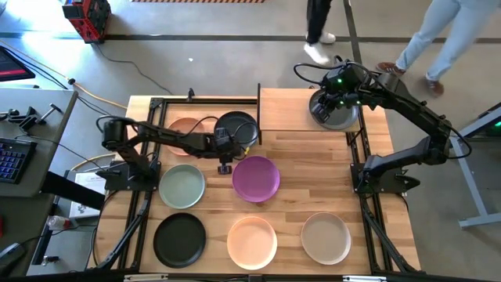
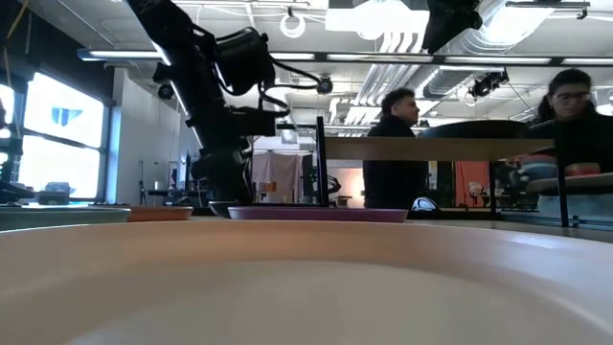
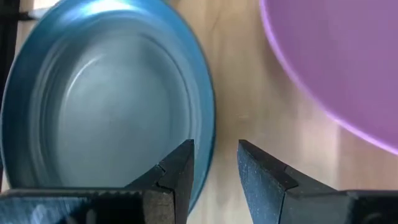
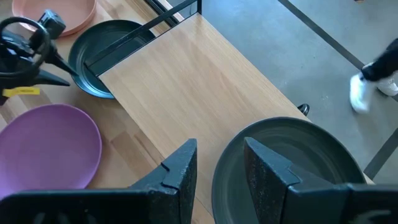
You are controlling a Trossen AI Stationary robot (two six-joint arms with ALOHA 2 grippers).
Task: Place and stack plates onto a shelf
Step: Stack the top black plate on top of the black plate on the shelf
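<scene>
We see the right gripper (image 4: 217,162) at the far right end of the shelf (image 1: 293,110), its jaws open over the rim of a dark plate (image 1: 333,110) that sits on the light-wood board. The left gripper (image 3: 214,163) hangs over the tabletop (image 1: 313,180) with jaws straddling the edge of another dark plate (image 1: 237,128), beside the purple plate (image 1: 256,178); whether they have closed on that rim we cannot quite tell. These plates look stiff, light, smooth and probably slippery, so the thin raised rim is the place to grip. The sage plate (image 1: 182,186), peach plates (image 1: 251,240) and beige plate (image 1: 326,237) lie flat, matte and round.
</scene>
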